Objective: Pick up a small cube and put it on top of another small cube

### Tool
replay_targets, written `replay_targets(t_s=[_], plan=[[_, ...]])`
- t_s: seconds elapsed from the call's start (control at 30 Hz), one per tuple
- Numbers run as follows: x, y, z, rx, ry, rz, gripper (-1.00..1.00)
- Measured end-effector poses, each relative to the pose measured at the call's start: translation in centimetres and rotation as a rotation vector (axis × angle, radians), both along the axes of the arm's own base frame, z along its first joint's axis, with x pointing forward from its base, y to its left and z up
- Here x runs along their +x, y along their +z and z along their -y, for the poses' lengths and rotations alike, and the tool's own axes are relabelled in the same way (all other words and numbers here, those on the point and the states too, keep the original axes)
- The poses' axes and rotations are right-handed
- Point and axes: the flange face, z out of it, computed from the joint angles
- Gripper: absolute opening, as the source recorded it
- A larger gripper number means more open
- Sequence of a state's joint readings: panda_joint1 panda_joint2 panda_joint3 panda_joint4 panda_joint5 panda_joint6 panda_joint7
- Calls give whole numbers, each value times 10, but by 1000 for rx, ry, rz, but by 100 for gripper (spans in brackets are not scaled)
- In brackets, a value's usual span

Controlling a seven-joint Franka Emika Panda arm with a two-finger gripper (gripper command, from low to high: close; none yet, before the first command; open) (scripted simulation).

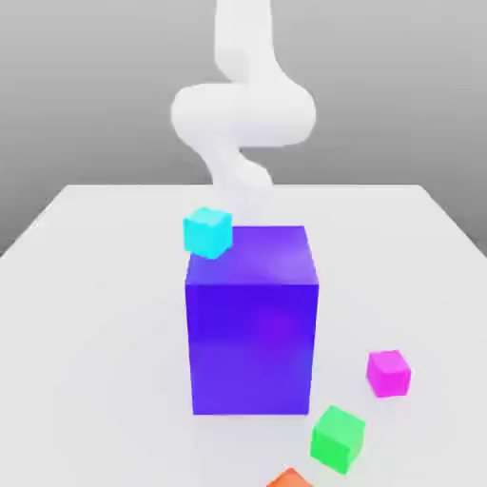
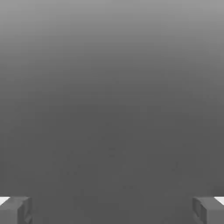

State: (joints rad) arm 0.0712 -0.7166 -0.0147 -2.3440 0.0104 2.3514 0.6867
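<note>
The small cube (image 1: 389, 372), bright magenta-pink, sits on the white table (image 1: 86, 314) toward the exterior view's right, well clear of the big blue-purple block (image 1: 251, 323) and just beyond a small green cube (image 1: 338, 438) that lies nearer the camera. It rests flat, one corner turned slightly toward the viewer, its top face lighter than its sides, and nothing touches it. It is far smaller than the block and about the same size as the green cube and the cyan cube (image 1: 207, 231), which shows against the block's upper far corner on the exterior view's left; whether the cyan one rests on the table behind the block or leans on it I cannot tell. A sliver of an orange thing (image 1: 288, 478) pokes up at the lower edge of the exterior view.

The step in hand looks like the very start: the reach toward the pink cube is not yet made. The white arm (image 1: 243, 105) rises behind the block, and its lower part is hidden there. In the hand view the two grey fingertips (image 2: 16, 210) stand wide apart at opposite sides, with bare grey ground between them and no cube in sight, so the gripper (image 2: 112, 211) holds nothing.

The next move, as I judge it, calls for carrying the hand around or over the tall block to a spot above the pink cube, turning the fingers to match its faces, and descending with them spread. The green cube close by is the likely thing to bump
</note>
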Motion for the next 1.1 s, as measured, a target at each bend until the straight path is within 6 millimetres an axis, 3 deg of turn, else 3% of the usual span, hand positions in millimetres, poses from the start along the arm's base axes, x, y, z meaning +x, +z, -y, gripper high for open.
replay_targets(t_s=[0.17, 0.37, 0.57, 0.67, 0.77, 1.0, 1.03, 1.1], plan=[[44, -103, -53, -126, 303, -137, 0], [52, -229, -119, -275, 667, -275, 0], [17, -351, -172, -428, 1040, -396, 0], [-16, -407, -194, -509, 1243, -450, 0], [-51, -458, -202, -587, 1430, -503, 0], [-58, -532, -199, -605, 1477, -522, 0], [-59, -537, -199, -605, 1477, -522, -100], [-59, -537, -199, -605, 1477, -523, -100]])
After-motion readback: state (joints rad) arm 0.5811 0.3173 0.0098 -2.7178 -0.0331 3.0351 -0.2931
